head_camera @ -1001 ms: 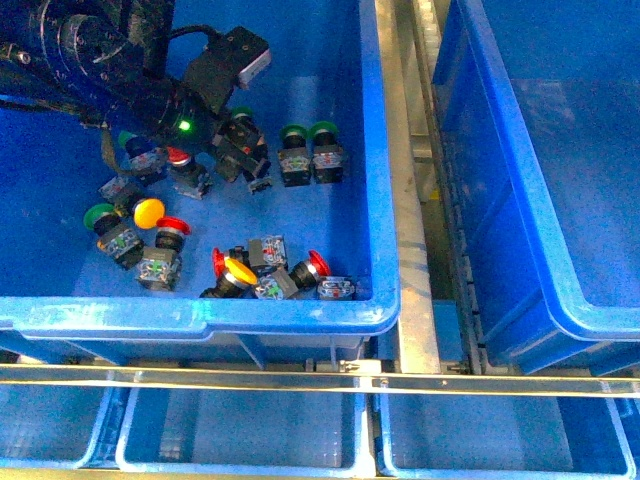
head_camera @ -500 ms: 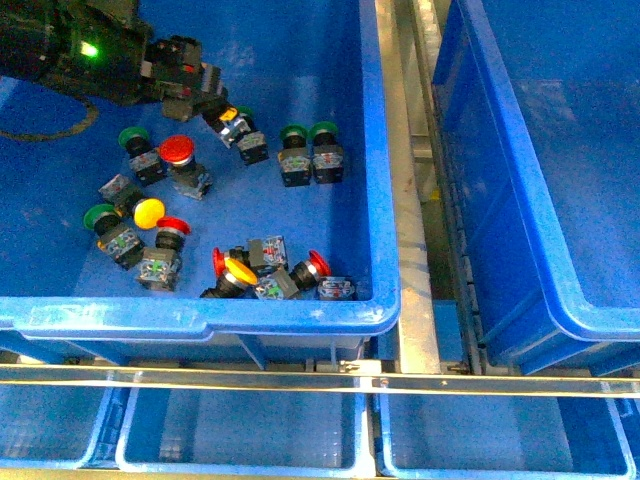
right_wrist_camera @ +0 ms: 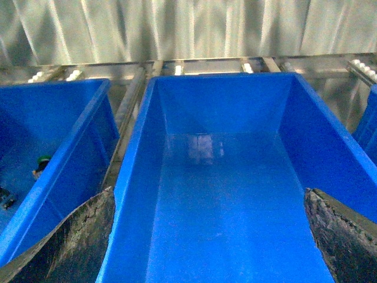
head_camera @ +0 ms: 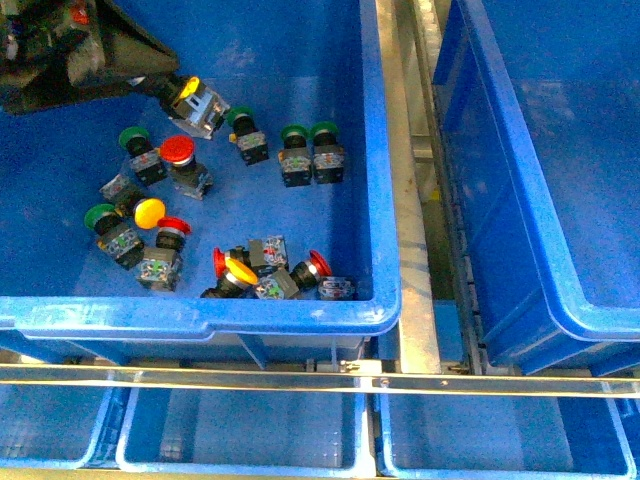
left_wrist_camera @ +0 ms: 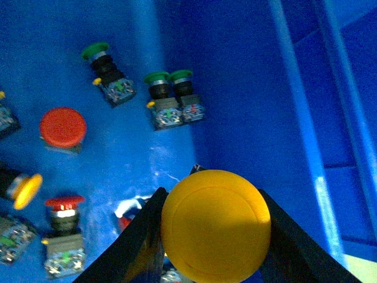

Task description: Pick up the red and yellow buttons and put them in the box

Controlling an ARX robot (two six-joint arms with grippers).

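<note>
My left gripper is shut on a yellow button and holds it above the far left of the single-rimmed blue crate. In the left wrist view the yellow cap fills the gap between the fingers. Red buttons and yellow buttons lie on that crate's floor. The box stands to the right. My right gripper is open and empty above the box's bare floor; it does not show in the front view.
Several green-capped buttons lie among the others. A metal rail runs between the two crates. Shallow blue trays sit below the front edge behind a metal bar.
My left gripper has closed on a yellow button beside a green one and moved up and to the far left with it. The arm has drawn back toward the top left corner.
</note>
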